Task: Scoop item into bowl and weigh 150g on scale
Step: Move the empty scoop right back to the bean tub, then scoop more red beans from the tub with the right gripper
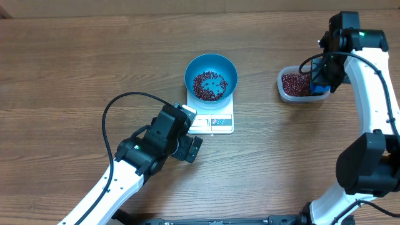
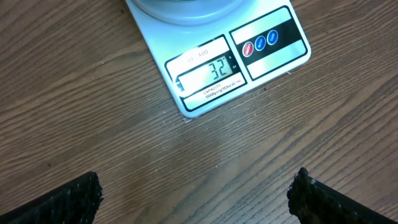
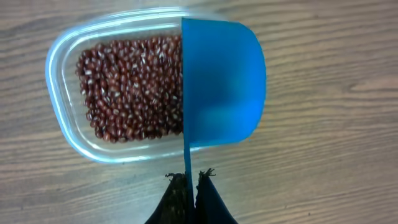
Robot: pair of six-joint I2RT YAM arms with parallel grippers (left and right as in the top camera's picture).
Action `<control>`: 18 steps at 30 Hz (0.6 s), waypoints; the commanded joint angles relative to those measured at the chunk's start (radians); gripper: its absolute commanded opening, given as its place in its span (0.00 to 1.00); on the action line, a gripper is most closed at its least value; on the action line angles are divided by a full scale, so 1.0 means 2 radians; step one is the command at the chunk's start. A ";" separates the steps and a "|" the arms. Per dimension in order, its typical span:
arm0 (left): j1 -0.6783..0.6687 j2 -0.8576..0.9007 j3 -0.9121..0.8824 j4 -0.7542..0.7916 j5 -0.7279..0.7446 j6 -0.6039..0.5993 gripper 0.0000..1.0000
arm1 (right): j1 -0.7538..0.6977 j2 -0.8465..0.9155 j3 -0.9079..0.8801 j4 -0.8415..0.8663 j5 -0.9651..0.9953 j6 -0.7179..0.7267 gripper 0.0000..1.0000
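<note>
One wood-grain table [image 1: 75, 56], scale [image 1: 215, 122] under bowl [image 1: 229, 65], clear tub [image 1: 281, 85] well apart.

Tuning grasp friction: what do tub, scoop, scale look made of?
Tub: clear plastic, likely; see-through rim with highlights. Scoop: blue plastic, probably; smooth, uniform colour. Scale: white plastic by the look, glossy, with glare beside its display.

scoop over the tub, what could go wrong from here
1. The right gripper pinches the scoop only by its thin handle, and the scoop straddles the rim of the tub: beans could spill onto the table rather than reach the bowl.
2. The open left gripper sits close to the front edge of the scale: a nudge could upset the reading, now 32.
</note>
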 commanded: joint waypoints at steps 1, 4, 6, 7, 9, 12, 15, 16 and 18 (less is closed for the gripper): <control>0.003 0.001 0.012 0.000 0.004 0.006 1.00 | 0.001 -0.004 -0.011 0.013 0.017 0.003 0.04; 0.003 0.001 0.012 0.000 0.004 0.006 1.00 | 0.001 -0.004 -0.030 0.027 0.018 0.002 0.04; 0.003 0.001 0.012 0.000 0.004 0.006 1.00 | 0.001 -0.004 -0.041 0.036 0.031 0.002 0.04; 0.003 0.001 0.012 0.000 0.004 0.006 0.99 | 0.002 -0.004 -0.043 0.038 0.035 0.002 0.04; 0.003 0.001 0.012 0.000 0.004 0.006 1.00 | 0.004 -0.004 -0.043 0.039 0.036 0.003 0.04; 0.003 0.001 0.012 0.000 0.004 0.006 0.99 | 0.011 -0.004 -0.045 0.039 0.033 0.002 0.04; 0.003 0.001 0.012 0.000 0.004 0.006 1.00 | 0.027 -0.004 -0.045 0.034 0.025 -0.001 0.04; 0.003 0.001 0.012 0.000 0.004 0.006 1.00 | 0.032 -0.004 -0.045 0.031 0.021 -0.007 0.04; 0.003 0.001 0.012 0.000 0.004 0.006 1.00 | 0.043 -0.004 -0.045 0.028 0.010 -0.010 0.04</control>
